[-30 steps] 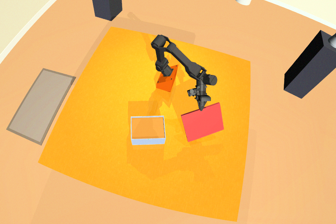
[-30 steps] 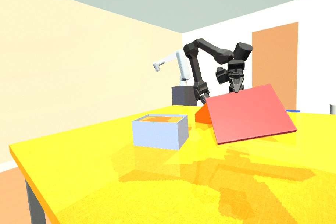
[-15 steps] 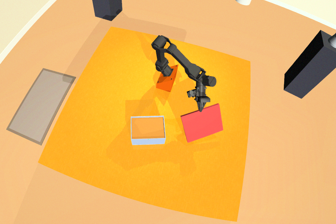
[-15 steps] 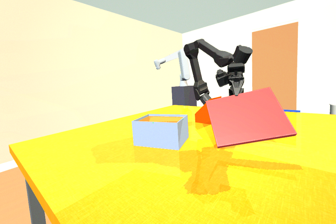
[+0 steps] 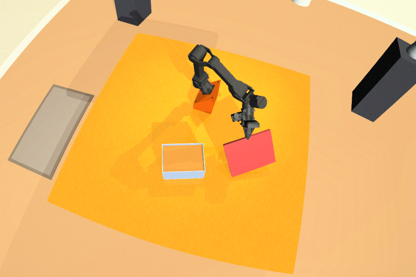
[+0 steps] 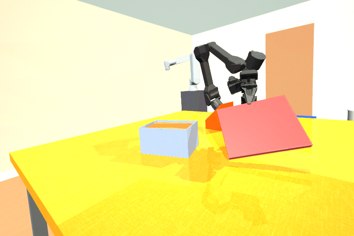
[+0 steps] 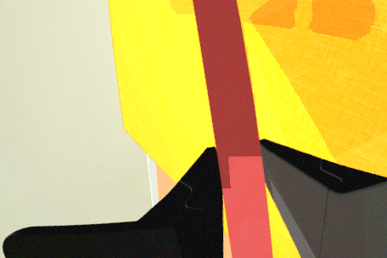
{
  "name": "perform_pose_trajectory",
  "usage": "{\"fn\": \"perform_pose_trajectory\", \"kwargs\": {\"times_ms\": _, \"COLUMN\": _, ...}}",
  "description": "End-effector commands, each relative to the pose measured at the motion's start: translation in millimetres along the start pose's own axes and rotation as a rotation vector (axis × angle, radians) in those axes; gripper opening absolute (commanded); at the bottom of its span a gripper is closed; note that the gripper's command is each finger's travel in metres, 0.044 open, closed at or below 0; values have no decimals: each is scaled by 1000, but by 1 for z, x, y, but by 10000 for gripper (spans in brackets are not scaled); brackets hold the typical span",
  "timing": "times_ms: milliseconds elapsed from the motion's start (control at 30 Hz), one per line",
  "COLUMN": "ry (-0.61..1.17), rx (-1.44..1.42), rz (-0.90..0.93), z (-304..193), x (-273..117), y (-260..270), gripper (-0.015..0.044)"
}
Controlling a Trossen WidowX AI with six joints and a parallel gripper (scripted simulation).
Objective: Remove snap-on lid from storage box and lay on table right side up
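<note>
The red lid (image 5: 250, 153) (image 6: 263, 128) (image 7: 231, 74) tilts beside the uncovered box (image 5: 183, 174) (image 6: 164, 142), apart from it, one edge pinched in my gripper (image 5: 247, 138) (image 6: 249, 103) (image 7: 237, 153), above the yellow table (image 5: 141, 226) (image 6: 114, 176) (image 7: 157, 74), its opposite edge lower
</note>
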State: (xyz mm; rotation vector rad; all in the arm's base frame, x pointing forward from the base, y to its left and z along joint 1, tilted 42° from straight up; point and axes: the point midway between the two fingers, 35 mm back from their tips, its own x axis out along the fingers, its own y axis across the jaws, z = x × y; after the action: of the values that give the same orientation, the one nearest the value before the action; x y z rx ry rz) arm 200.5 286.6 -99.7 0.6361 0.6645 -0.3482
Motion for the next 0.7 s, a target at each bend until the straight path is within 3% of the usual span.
{"fn": "perform_pose_trajectory", "kwargs": {"times_ms": 0, "ry": 1, "rx": -2, "rz": 3, "z": 0, "x": 2, "y": -2, "gripper": 0}}
{"fn": "perform_pose_trajectory", "kwargs": {"times_ms": 667, "ry": 1, "rx": -3, "rz": 3, "z": 0, "x": 12, "y": -14, "gripper": 0}}
